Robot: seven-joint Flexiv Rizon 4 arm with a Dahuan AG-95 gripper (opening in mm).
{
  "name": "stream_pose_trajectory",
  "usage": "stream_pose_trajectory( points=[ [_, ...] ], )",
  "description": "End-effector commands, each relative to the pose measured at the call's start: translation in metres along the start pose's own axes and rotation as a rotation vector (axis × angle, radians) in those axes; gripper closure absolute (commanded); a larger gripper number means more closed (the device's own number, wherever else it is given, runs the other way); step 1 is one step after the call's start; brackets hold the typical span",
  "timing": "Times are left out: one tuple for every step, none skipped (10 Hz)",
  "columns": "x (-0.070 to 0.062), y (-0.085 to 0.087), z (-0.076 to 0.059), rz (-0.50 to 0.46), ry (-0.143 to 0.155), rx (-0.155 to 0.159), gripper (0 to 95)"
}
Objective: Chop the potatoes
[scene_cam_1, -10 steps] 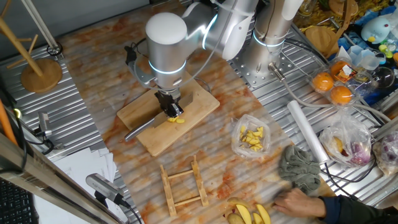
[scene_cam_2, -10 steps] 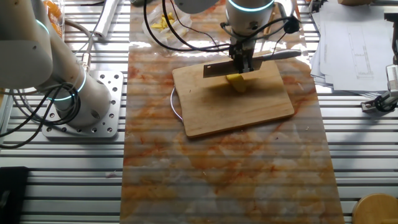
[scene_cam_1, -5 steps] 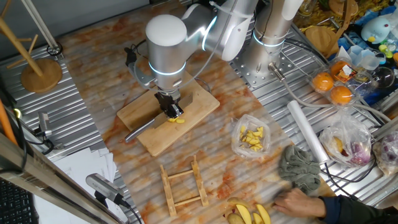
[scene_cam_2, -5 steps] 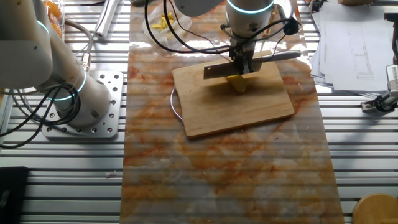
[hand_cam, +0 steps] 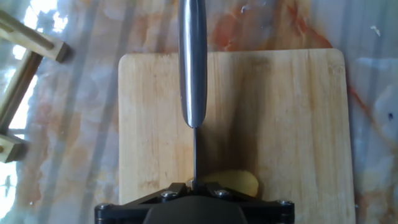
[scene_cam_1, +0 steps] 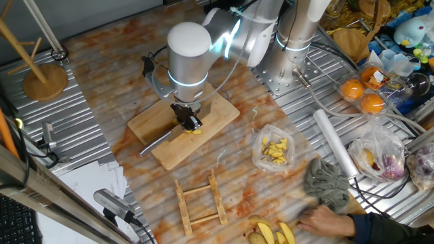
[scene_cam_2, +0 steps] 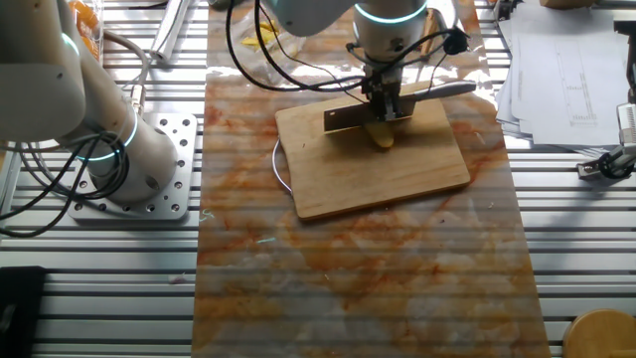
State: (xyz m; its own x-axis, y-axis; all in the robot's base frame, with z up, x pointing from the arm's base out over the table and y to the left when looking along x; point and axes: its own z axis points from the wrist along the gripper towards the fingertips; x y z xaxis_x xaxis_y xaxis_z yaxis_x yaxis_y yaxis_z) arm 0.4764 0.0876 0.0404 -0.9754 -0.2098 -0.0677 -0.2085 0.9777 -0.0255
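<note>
A pale-yellow potato (scene_cam_1: 194, 130) lies on the wooden cutting board (scene_cam_1: 220, 112), partly under my gripper (scene_cam_1: 188, 122). The gripper is shut on a knife (scene_cam_1: 153, 143) and holds it edge-down over the potato. In the other fixed view the blade (scene_cam_2: 345, 117) sticks out to the left of the gripper (scene_cam_2: 386, 102), the metal handle (scene_cam_2: 447, 89) to the right, and the potato (scene_cam_2: 383, 136) sits just below. In the hand view the handle (hand_cam: 193, 62) runs up the board (hand_cam: 149, 124), and the potato (hand_cam: 239, 182) shows right of the blade.
A clear tub of yellow chunks (scene_cam_1: 274, 150), a wooden rack (scene_cam_1: 200, 203), a grey cloth (scene_cam_1: 327, 181), a person's hand (scene_cam_1: 325, 220) and yellow wedges (scene_cam_1: 279, 234) lie at the front right. A second arm's base (scene_cam_2: 129, 149) stands left of the board.
My gripper with the knife has barely moved. The potato and the board have stayed in place.
</note>
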Motion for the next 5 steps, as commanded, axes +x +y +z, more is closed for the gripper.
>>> stream_pose_trajectory(
  points=[
    [-0.003,-0.001,-0.014,0.026,0.004,-0.06,95.0],
    [-0.004,0.0,-0.025,0.025,0.008,-0.054,95.0],
    [-0.004,-0.001,-0.027,0.025,0.006,-0.054,95.0],
    [-0.004,-0.001,-0.027,0.026,0.007,-0.055,95.0],
    [-0.004,-0.001,-0.027,0.027,0.007,-0.054,95.0]
  ],
)
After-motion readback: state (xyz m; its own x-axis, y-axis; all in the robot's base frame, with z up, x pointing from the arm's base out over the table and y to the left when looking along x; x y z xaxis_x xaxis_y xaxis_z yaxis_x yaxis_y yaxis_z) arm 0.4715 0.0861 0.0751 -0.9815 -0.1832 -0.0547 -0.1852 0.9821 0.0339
